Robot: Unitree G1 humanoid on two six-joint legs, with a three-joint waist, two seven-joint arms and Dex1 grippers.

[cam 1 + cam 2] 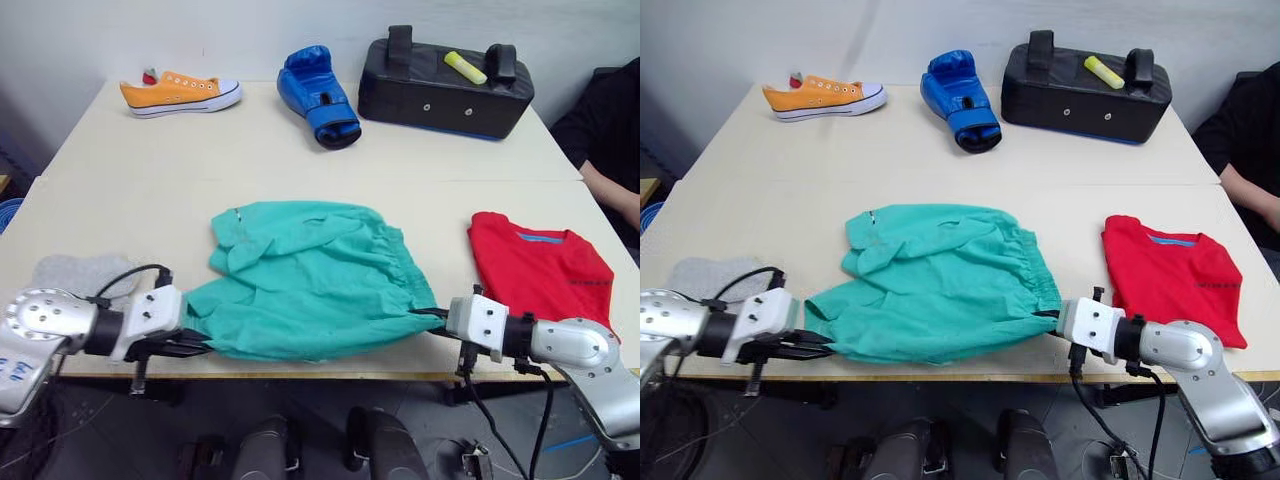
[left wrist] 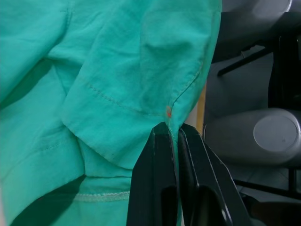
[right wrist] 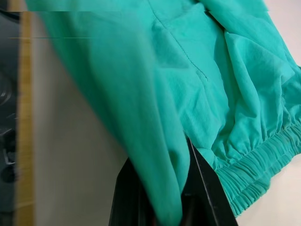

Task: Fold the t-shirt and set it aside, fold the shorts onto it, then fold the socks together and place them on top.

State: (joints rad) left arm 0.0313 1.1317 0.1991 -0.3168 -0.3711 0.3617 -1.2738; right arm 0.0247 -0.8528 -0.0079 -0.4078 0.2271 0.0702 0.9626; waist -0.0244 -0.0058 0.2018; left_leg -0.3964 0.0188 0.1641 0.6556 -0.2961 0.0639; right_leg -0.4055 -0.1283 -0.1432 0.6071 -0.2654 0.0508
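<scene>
The teal shorts point(image 1: 305, 280) lie spread across the middle of the table, their near edge at the table's front. My left gripper point(image 1: 192, 345) is shut on the shorts' near left corner; the left wrist view shows the hem pinched between the black fingers point(image 2: 155, 188). At the near right corner my right gripper point(image 1: 432, 314) is shut on the shorts, with fabric draped over its fingers point(image 3: 202, 183). The folded red t-shirt point(image 1: 540, 268) lies to the right of the shorts. Light grey socks point(image 1: 82, 276) rest at the table's left front, just behind my left arm.
At the far edge of the table sit an orange sneaker point(image 1: 180, 94), a blue boxing glove point(image 1: 318, 97) and a black pad point(image 1: 445, 85) with a yellow marker point(image 1: 465, 67) on it. A person's arm point(image 1: 612, 190) shows at the right edge.
</scene>
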